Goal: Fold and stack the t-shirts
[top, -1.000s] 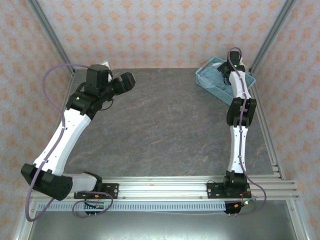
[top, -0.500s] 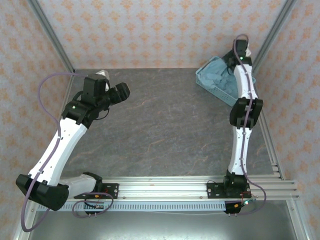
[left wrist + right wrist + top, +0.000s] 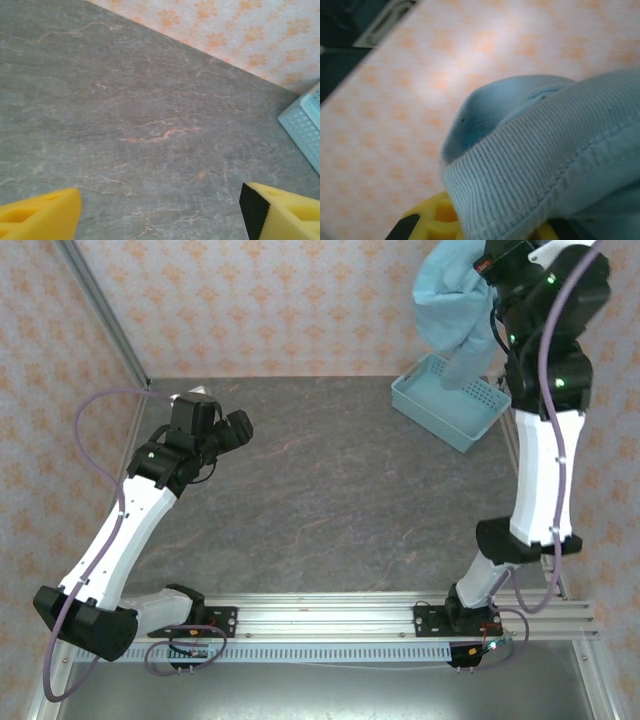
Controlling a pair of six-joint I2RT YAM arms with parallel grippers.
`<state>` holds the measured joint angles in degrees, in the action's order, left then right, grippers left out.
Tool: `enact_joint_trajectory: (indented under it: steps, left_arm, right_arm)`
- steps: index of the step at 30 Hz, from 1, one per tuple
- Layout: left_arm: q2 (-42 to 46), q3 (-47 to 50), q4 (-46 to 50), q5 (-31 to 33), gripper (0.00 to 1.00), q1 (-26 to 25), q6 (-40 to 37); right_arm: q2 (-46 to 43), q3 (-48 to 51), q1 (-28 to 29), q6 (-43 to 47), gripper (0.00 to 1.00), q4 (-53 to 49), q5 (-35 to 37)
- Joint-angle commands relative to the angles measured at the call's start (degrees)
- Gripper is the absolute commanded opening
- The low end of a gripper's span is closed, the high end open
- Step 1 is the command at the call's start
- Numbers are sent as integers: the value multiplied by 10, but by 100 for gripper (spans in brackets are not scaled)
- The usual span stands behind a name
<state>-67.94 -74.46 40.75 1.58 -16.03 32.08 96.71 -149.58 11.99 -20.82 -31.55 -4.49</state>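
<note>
Overhead, the right gripper (image 3: 487, 264) is clamping a dangling t-shirt (image 3: 452, 302) above the basket (image 3: 440, 412), lettering seemingly hidden in folds; the left gripper (image 3: 160, 210) is hovering, jaws spread wide.

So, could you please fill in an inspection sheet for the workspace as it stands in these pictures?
Surface: dark grey marbled tabletop, bare across the middle.
Job's things: one light blue t-shirt, hanging bunched in the air above the basket.
Clutter: light blue lattice basket at the far right corner; contents cannot be told.
Grippers: right gripper shut on the t-shirt, held high; left gripper open, holding nothing, over the far left of the table.
Cables: purple cables loop along both arms, none snagged as far as can be seen.
Surroundings: orange-patterned walls, metal frame posts.
</note>
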Motion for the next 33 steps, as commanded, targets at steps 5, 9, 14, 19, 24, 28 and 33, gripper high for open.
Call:
enact_joint_trajectory:
  steps: [5, 9, 14, 19, 24, 28, 33]
  left_arm:
    - [10, -21, 63, 85, 87, -1, 4]
    - [23, -16, 87, 95, 89, -1, 5]
    - [54, 8, 114, 81, 90, -1, 14]
    - [74, 44, 140, 22, 92, 0, 2]
    - [67, 98, 144, -40, 93, 0, -7]
    - [26, 123, 121, -81, 93, -1, -11]
    - [-54, 111, 88, -85, 86, -5, -31]
  right_arm:
    - [-58, 221, 155, 23, 0, -23, -54]
    - [-54, 414, 274, -5, 0, 32, -36]
    - [97, 409, 352, -38, 52, -31, -94]
    - [98, 466, 354, -69, 69, -28, -83]
    - [-1, 652, 305, -145, 71, -9, -52]
    - [-72, 797, 278, -173, 71, -13, -46]
    - [-86, 888, 275, -187, 68, -8, -86]
